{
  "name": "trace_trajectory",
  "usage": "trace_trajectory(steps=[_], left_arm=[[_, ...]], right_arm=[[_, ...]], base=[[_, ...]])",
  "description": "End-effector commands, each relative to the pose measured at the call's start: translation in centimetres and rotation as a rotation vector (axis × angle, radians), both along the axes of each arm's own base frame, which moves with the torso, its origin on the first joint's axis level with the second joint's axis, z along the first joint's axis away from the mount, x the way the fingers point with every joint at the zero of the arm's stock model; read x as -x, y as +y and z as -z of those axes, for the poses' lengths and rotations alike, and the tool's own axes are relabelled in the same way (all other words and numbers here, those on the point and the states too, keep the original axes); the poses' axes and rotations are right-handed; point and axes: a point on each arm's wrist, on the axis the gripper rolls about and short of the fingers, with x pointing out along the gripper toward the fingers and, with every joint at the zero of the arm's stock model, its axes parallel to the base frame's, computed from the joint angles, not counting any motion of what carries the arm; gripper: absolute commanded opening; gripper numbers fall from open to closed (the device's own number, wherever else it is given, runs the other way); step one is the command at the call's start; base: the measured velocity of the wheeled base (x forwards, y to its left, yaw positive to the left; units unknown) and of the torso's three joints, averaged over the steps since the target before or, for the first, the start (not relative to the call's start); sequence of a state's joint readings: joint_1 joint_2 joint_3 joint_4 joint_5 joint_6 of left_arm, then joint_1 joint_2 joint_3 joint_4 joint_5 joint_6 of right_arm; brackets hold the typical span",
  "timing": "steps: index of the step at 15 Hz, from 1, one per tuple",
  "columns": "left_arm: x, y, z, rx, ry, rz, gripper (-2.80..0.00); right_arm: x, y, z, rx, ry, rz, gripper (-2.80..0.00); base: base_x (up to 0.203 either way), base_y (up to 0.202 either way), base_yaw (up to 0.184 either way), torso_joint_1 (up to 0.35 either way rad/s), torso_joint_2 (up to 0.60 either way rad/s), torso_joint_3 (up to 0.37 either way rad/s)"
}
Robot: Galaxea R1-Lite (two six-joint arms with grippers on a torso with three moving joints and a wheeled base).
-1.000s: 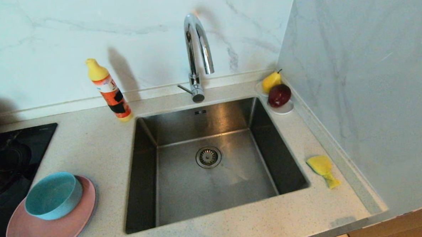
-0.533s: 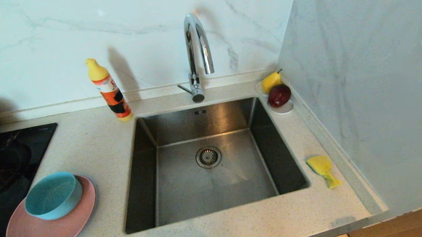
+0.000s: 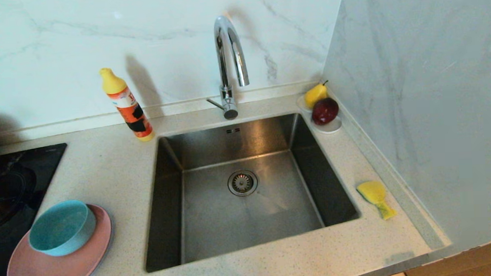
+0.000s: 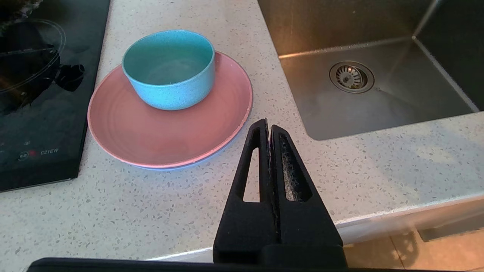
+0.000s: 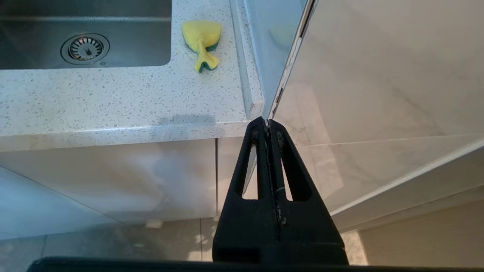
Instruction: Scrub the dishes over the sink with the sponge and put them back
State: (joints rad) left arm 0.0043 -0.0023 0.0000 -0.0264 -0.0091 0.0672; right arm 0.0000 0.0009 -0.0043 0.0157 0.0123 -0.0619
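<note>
From the head view, the sink (image 3: 247,187) sits bare in the counter (image 3: 106,169), tap (image 3: 230,64) arching over its back edge. The bowl (image 3: 62,227) stands on the pink plate (image 3: 56,262) to the left, beside the hob (image 3: 11,181). The sponge (image 3: 375,198) lies right of the sink, near the wall. A bottle (image 3: 127,106) stands at the back; a pear (image 3: 315,94) and an apple (image 3: 325,111) sit on separate saucers.

In the left wrist view, the left gripper (image 4: 269,126) hangs pinched together, empty, just short of the plate; a blue rim (image 4: 181,166) under it may be a second plate.

In the right wrist view, the right gripper (image 5: 267,122) is closed too, holding nothing, off the counter's front corner, well apart from the sponge.
</note>
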Motion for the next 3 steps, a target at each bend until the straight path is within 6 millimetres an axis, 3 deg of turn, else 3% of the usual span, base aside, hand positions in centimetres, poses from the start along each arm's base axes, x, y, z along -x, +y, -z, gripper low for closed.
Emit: trace_trajectory(steps=[1,3], left_arm=[[-0.16,0.0,0.51,-0.002,0.021,0.0,-2.8],[-0.16,0.0,0.49,-0.002,0.02,0.0,-2.8]], right_arm=[[-0.02,0.0,0.02,-0.007,-0.006,0.0,-2.8],[-0.03,0.0,0.02,-0.014,-0.006,0.002,-2.8]], base=[[0.0,0.0,0.0,0.0,0.0,0.0],[0.0,0.0,0.0,0.0,0.0,0.0]])
